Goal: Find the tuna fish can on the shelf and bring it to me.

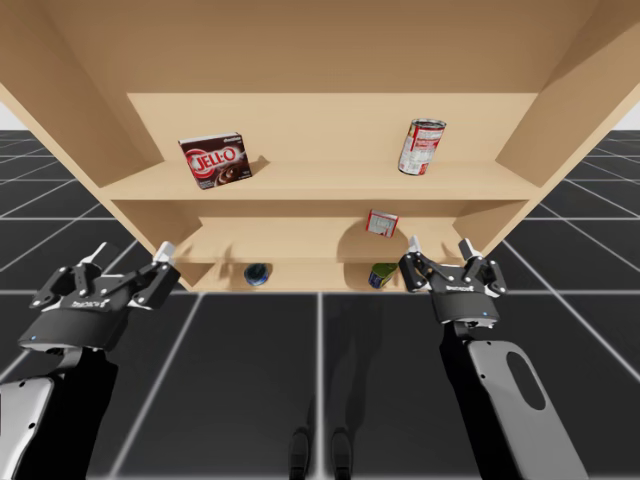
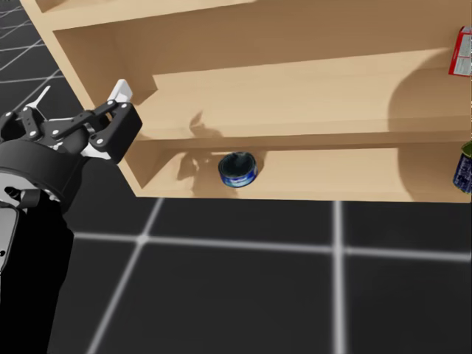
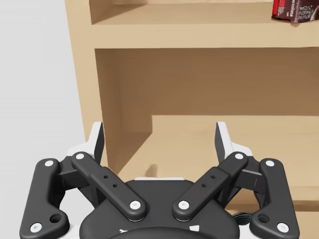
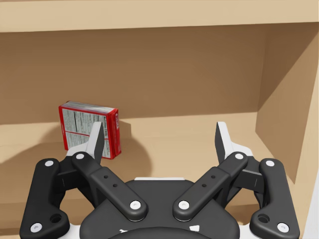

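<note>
A low, round blue can (image 2: 237, 168) lies on the bottom board of a wooden shelf (image 1: 320, 182), left of centre (image 1: 257, 274). My left gripper (image 1: 129, 254) hangs open in front of the shelf's left wall, left of and slightly above the blue can, well apart from it (image 2: 82, 94). Nothing is between its fingers in the left wrist view (image 3: 159, 137). My right gripper (image 1: 438, 247) is open and empty too, in front of the shelf's right part. In the right wrist view (image 4: 159, 137) it faces the middle board.
On the top board stand a dark brown box (image 1: 215, 162) and a red-and-white can (image 1: 422, 147). A small red box (image 4: 89, 127) leans on the middle board (image 1: 382, 223). A green-and-blue can (image 1: 382, 275) sits on the bottom board, just left of my right gripper.
</note>
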### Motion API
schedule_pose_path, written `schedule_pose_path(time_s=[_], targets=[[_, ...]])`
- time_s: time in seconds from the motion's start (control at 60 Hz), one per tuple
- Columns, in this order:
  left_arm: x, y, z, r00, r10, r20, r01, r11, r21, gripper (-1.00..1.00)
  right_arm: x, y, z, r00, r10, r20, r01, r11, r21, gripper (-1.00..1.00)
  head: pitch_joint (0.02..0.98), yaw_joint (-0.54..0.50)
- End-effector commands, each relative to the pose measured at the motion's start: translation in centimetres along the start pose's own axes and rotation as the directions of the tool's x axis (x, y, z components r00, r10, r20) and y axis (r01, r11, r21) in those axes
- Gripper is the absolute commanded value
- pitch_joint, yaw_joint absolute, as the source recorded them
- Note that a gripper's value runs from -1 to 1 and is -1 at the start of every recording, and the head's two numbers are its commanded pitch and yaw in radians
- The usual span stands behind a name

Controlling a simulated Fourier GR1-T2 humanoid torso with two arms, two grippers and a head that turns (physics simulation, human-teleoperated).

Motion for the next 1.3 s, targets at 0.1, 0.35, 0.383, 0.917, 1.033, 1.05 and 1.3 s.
schedule_pose_path(time_s=[0.1,0.35,0.383,0.917,1.033,1.05,1.3], targets=[[3.1,-1.4,3.9,0.9985,0.033,0.043,-0.028,0.993,-0.117,-1.00,0.0,0.0,0.1,1.0000,-0.003,-0.002,0.003,1.000,-0.003,-1.00,0.774,0.28],[0.5,-3.4,7.9,0.9993,0.008,-0.035,-0.014,0.986,-0.165,-1.00,0.0,-0.1,0.1,1.0000,-0.009,-0.004,0.009,1.000,-0.008,-1.00,0.757,0.28],[-0.2,-3.5,8.2,0.9983,0.024,-0.054,-0.032,0.986,-0.161,-1.00,0.1,-0.1,0.1,0.9999,-0.010,-0.005,0.010,1.000,-0.009,-1.00,0.757,0.28],[-9.4,-5.7,3.3,0.9563,0.000,-0.292,-0.046,0.987,-0.152,-1.00,0.1,-0.2,0.1,1.0000,-0.006,-0.005,0.006,1.000,-0.010,-1.00,0.754,0.29],[-10.3,-6.7,2.0,0.9488,-0.029,-0.315,-0.028,0.984,-0.175,-1.00,0.1,-0.3,0.1,1.0000,-0.005,-0.006,0.005,1.000,-0.012,-1.00,0.755,0.29],[-10.5,-6.9,1.8,0.9472,-0.035,-0.319,-0.025,0.983,-0.181,-1.00,0.1,-0.3,0.1,1.0000,-0.005,-0.005,0.005,1.000,-0.012,-1.00,0.755,0.29],[-11.6,-8.7,-1.7,0.9315,-0.041,-0.361,-0.044,0.974,-0.224,-1.00,0.0,-0.2,0.1,1.0000,-0.003,-0.009,0.003,1.000,-0.012,-1.00,0.760,0.29]])
